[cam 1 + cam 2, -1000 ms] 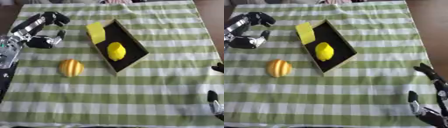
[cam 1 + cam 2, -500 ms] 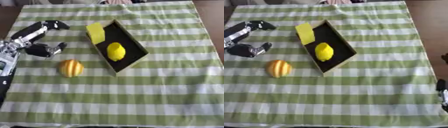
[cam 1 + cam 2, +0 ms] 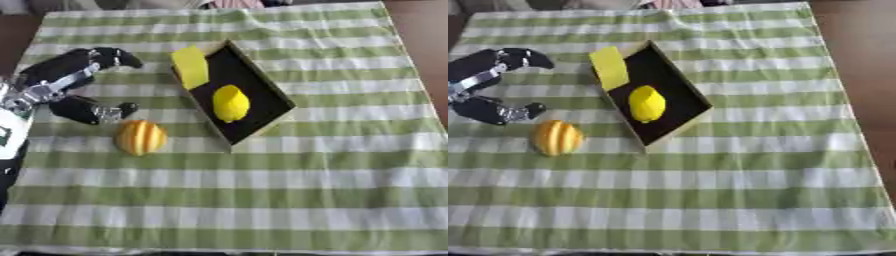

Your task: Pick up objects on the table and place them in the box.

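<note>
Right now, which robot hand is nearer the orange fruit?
Left. The left robot hand hovers open just up-left of the orange fruit; the right robot hand is out of view.

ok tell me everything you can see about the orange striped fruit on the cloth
The orange striped fruit is roundish, orange-yellow with paler ribs running top to bottom, and looks smooth-skinned. It lies on the green and white checked cloth, left of the black box and outside it, apart from the box wall. The left hand hovers just up and left of it with its fingers spread; nothing is seen touching the fruit but the cloth.
</note>
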`<action>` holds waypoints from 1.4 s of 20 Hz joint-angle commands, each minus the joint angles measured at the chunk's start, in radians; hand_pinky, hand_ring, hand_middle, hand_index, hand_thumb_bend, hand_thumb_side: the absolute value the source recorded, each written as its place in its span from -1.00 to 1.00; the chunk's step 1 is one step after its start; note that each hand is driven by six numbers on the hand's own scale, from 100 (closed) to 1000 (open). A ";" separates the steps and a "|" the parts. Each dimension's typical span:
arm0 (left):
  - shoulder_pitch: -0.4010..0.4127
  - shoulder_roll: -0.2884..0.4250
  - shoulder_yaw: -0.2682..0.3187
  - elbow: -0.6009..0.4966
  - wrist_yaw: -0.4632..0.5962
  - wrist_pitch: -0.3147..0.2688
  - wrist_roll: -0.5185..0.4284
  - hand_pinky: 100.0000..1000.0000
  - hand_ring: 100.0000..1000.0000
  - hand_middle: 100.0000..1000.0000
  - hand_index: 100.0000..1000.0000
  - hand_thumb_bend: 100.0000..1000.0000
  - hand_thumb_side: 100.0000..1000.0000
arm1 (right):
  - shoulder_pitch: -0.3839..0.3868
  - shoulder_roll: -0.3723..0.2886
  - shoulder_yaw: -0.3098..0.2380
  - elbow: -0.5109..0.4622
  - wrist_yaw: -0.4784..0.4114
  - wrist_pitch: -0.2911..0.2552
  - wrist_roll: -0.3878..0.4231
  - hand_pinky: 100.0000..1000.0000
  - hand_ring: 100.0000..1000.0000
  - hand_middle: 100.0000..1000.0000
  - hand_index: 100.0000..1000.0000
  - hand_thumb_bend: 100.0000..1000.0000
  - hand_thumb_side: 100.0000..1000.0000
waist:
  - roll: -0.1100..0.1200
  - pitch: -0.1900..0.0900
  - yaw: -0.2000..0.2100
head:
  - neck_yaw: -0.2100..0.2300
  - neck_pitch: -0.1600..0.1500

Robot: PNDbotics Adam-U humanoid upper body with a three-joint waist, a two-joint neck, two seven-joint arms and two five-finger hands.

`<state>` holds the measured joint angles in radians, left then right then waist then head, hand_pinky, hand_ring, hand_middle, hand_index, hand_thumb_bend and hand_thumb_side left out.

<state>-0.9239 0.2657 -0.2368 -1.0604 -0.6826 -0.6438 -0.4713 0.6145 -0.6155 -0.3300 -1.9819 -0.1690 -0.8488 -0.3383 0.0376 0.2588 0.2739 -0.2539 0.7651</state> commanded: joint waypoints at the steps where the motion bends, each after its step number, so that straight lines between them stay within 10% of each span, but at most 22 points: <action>1: -0.010 0.006 -0.010 -0.003 -0.014 -0.263 -0.281 0.85 0.82 0.58 0.82 -0.38 -0.03 | 0.001 -0.033 -0.022 -0.018 -0.037 0.000 0.007 1.00 1.00 0.65 1.00 -1.00 -0.18 | 0.000 -0.018 -0.001 | -0.007 0.005; 9: 0.004 -0.005 -0.017 0.013 -0.003 -0.263 -0.369 0.83 0.80 0.57 0.83 -0.21 -0.80 | -0.002 -0.042 -0.039 -0.018 -0.103 0.031 0.035 1.00 1.00 0.64 1.00 -1.00 -0.18 | 0.000 -0.020 -0.011 | -0.010 0.005; 28: -0.023 0.027 -0.055 0.126 0.029 -0.263 -0.436 0.81 0.76 0.54 0.80 -0.50 -0.79 | -0.002 -0.041 -0.031 -0.018 -0.113 0.085 0.049 1.00 1.00 0.61 1.00 -1.00 -0.18 | 0.005 -0.026 -0.005 | -0.019 0.005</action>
<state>-0.9284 0.2593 -0.2895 -0.9392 -0.6587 -0.5586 -0.5565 0.6074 -0.6312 -0.3556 -1.9820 -0.2882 -0.7687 -0.2875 0.0464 0.2491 0.2673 -0.2698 0.7651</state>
